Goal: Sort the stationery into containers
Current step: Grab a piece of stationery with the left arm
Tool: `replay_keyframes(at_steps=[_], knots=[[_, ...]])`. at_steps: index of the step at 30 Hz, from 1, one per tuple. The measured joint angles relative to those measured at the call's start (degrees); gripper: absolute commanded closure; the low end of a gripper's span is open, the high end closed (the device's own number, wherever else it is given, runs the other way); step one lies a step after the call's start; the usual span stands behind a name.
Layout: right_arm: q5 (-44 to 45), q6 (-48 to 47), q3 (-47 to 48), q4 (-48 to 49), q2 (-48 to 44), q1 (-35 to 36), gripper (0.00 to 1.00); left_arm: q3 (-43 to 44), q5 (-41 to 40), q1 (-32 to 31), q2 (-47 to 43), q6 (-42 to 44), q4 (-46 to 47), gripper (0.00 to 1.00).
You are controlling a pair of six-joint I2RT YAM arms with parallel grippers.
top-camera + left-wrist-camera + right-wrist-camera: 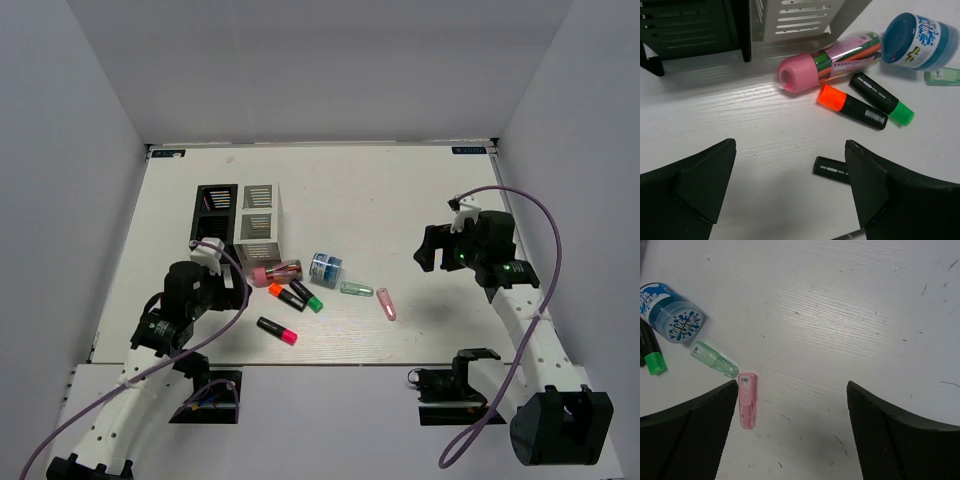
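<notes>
The black organiser (215, 215) and white organiser (258, 218) stand side by side at the back left. In front of them lie a pink-capped bottle of coloured pencils, a blue-white jar (326, 267), orange-capped (285, 296), green-capped (307, 296) and pink-capped (277, 331) markers, a green capsule (356, 289) and a pink capsule (386, 303). My left gripper (790, 170) is open and empty, just near of the orange marker (852, 106) and pink-capped bottle (830, 60). My right gripper (792, 410) is open and empty, right of the pink capsule (747, 400).
White walls close in the table on three sides. The left wrist view shows the bases of the black organiser (690, 25) and white organiser (800, 17) close ahead. The right wrist view shows bare scuffed tabletop (865, 315) ahead.
</notes>
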Motion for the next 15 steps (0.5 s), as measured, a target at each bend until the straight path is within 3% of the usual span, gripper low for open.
replay_keyframes(at_steps=[7, 9, 10, 11, 12, 13, 15], knots=[[-0.07, 0.04, 0.0, -1.16, 0.83, 0.0, 0.1, -0.02, 4.17, 0.0, 0.31, 0.24, 0.74, 0.0], [-0.83, -1.18, 0.0, -2.1, 0.83, 0.0, 0.1, -0.02, 5.03, 0.0, 0.48, 0.22, 1.09, 0.06], [-1.11, -1.9, 0.0, -2.54, 0.79, 0.0, 0.1, -0.02, 5.62, 0.0, 0.7, 0.31, 1.49, 0.26], [-1.38, -2.58, -0.02, -3.06, 0.68, 0.0, 0.1, -0.02, 5.84, 0.0, 0.81, 0.15, 1.64, 0.26], [-1.31, -3.74, -0.13, -3.28, 0.42, 0.0, 0.1, -0.02, 6.45, 0.02, 1.07, 0.39, 1.92, 0.76], [-1.09, -4.72, -0.24, -3.41, 0.2, 0.0, 0.1, -0.02, 7.21, 0.04, 1.36, 0.04, 2.19, 0.99], [0.07, -6.36, -0.28, -4.37, 0.09, 0.0, 0.1, -0.09, 8.52, 0.04, 1.92, 0.26, 3.28, 0.99]])
